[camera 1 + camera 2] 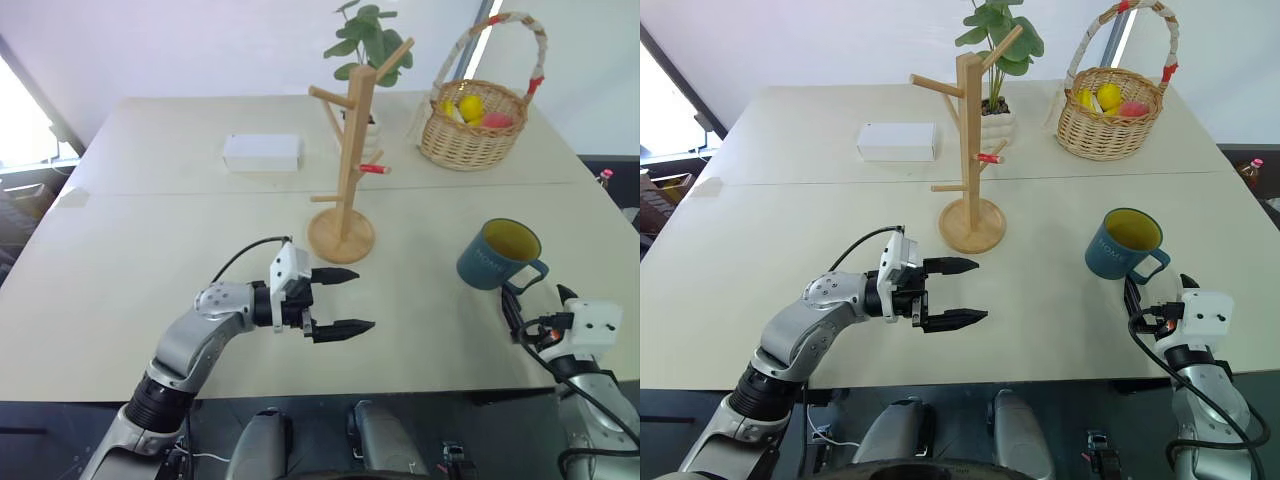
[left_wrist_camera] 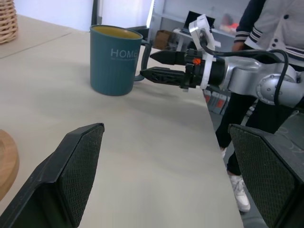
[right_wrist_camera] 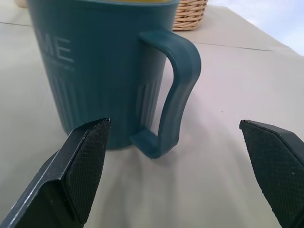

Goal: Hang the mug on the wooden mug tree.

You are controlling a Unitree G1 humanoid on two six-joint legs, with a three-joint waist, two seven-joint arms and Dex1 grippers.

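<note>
The dark teal mug (image 1: 498, 255) with a yellow inside stands upright on the table at the right, its handle (image 3: 173, 90) turned toward me. My right gripper (image 1: 538, 297) sits level just in front of the mug, open, its fingers (image 3: 85, 161) wide apart on either side of the handle and clear of it. The wooden mug tree (image 1: 350, 150) rises at the table's middle on its round base (image 1: 341, 236), with a red-tipped peg (image 1: 373, 169). In front of that base my left gripper (image 1: 365, 299) is open and empty, pointing right toward the mug (image 2: 113, 59).
A wicker basket (image 1: 470, 135) holding fruit stands at the back right. A white box (image 1: 261, 152) lies at the back left, a potted plant (image 1: 370, 40) behind the tree. A person (image 2: 270, 23) stands beyond the table's right edge.
</note>
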